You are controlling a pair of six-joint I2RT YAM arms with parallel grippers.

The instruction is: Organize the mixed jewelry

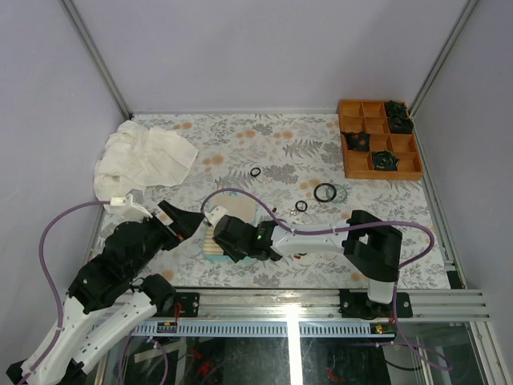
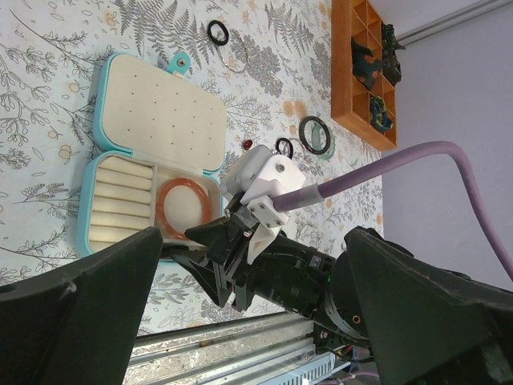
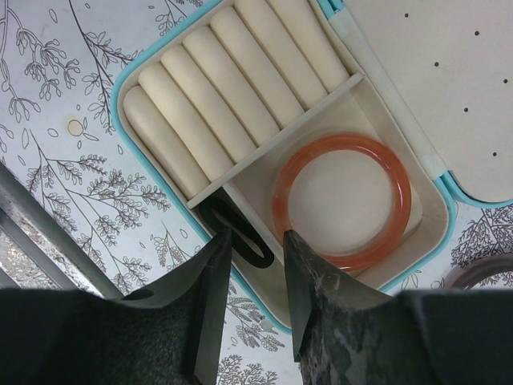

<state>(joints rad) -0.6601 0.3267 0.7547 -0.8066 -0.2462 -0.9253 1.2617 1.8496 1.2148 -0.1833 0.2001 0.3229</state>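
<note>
black ring (image 3: 253,251) at right end effector (image 3: 256,234), wrist view only, hidden overhead

Three black rings (image 2: 208,32), perhaps four bangles (image 3: 341,142), one case (image 2: 160,112).

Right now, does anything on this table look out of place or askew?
A white cloth lies crumpled at the far left corner instead of spread flat. Several black rings and a black bangle lie scattered on the table outside the open teal case. Nothing looks damaged.
</note>
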